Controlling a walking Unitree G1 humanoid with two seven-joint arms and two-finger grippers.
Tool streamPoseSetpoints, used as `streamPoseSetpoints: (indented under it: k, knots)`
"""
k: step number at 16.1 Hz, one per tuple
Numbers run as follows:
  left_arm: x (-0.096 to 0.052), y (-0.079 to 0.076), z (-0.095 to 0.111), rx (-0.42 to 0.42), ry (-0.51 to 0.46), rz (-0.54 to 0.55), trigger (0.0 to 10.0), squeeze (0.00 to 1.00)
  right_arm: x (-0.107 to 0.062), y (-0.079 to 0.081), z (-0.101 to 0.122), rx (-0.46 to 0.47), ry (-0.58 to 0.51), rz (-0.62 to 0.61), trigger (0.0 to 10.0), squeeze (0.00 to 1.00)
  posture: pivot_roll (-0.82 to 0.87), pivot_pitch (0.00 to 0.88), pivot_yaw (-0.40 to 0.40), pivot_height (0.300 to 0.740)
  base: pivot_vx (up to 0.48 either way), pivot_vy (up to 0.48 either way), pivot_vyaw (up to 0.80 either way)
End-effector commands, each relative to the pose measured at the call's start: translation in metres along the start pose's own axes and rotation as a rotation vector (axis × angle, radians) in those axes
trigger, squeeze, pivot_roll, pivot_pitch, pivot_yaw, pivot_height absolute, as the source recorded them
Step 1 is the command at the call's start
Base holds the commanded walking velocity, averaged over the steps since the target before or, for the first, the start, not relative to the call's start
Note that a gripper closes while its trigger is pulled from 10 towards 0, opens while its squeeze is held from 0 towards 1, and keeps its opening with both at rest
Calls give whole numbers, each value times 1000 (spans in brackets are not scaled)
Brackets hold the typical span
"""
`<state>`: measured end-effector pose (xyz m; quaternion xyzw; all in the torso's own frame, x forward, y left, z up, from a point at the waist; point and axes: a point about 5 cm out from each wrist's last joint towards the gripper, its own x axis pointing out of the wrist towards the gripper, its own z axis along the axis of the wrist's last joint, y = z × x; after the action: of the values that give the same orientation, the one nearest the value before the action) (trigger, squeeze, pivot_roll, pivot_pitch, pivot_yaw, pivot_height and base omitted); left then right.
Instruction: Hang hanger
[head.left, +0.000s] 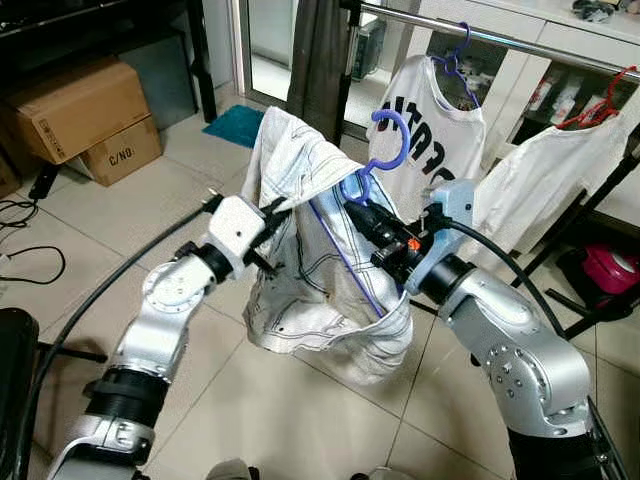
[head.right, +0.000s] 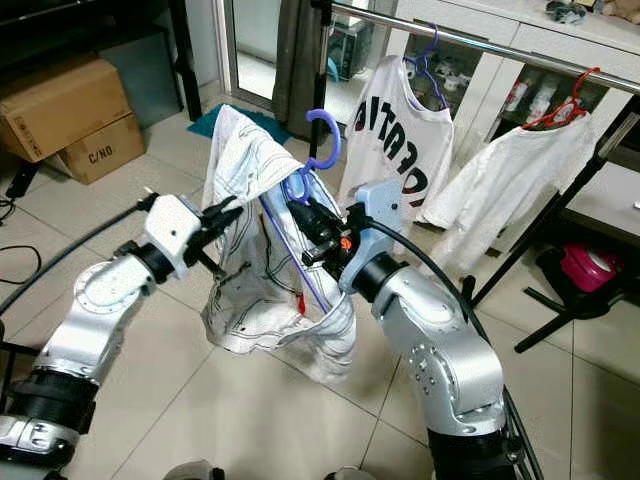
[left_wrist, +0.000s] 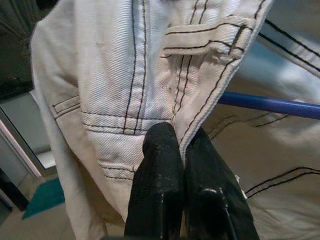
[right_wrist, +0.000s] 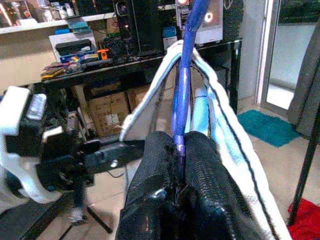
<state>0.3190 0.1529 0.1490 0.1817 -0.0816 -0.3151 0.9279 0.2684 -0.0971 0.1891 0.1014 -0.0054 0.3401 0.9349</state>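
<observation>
Risk ahead: right tool (head.left: 352, 208) clamping blue hanger (head.left: 385, 150) neck, left tool (head.left: 282, 207) pinching white denim shorts (head.left: 310, 270) waistband beside it; shorts possibly sliding off while lifting toward rail (head.left: 480, 35).

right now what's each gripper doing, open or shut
Left gripper: shut on the waistband edge of the white jeans.
Right gripper: shut on the neck of the blue hanger that carries the jeans.
</observation>
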Motion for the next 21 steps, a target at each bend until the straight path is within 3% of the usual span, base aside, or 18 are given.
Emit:
streamPoseSetpoints:
  k: [1,3,5,6,7,9,10,11,13,14,15,17,18,21]
  knots:
    - [-4,6,7,-20,-24,-17,0,0,-1,-1,16,-52,-78,-2,0,0,-50,0,-61,740,0,0,0]
    - [-15,25,24,-34,-46,-83,0,0,-2,-5,9,-76,-22,-11,0,0,-45,0,-61,740,0,0,0]
    - [-22,52,46,-4,-81,-30,0,0,-4,-7,3,-104,24,2,0,0,-42,0,-61,740,0,0,0]
    - [-25,69,70,-54,-155,-10,0,0,-7,-8,-4,-142,87,32,0,0,-40,0,-61,740,0,0,0]
    - [-26,72,75,-76,-164,-22,0,0,-8,-7,-7,-154,111,47,0,0,-39,0,-59,740,0,0,0]
    - [-35,86,93,-95,-179,-60,0,0,-16,0,-15,-204,180,178,0,0,-37,0,-54,740,0,0,0]
    - [-39,104,102,-74,-186,8,0,0,-22,6,-16,-202,193,263,0,0,-37,0,-50,740,0,0,0]
    - [-41,111,105,-69,-188,39,0,0,-25,8,-16,-198,196,291,0,0,-36,0,-49,740,0,0,0]
    - [-53,150,104,-23,-102,249,0,0,-33,15,-14,-146,186,374,0,0,-33,0,-44,740,0,0,0]
    - [-62,166,95,31,1,341,0,0,-36,16,-12,-109,169,397,0,0,-33,0,-43,740,0,0,0]
    - [-70,173,84,73,97,364,0,0,-39,14,-9,-72,140,400,0,0,-34,0,-41,740,0,0,0]
    - [-75,174,73,55,138,372,0,0,-40,7,-3,11,55,355,0,0,-37,0,-36,740,0,0,0]
    - [-75,168,63,4,138,354,0,0,-39,2,0,52,7,297,0,0,-38,0,-35,740,0,0,0]
    - [-53,129,51,-160,37,190,0,0,-24,-13,5,149,-101,75,0,0,-38,1,-36,740,0,0,0]
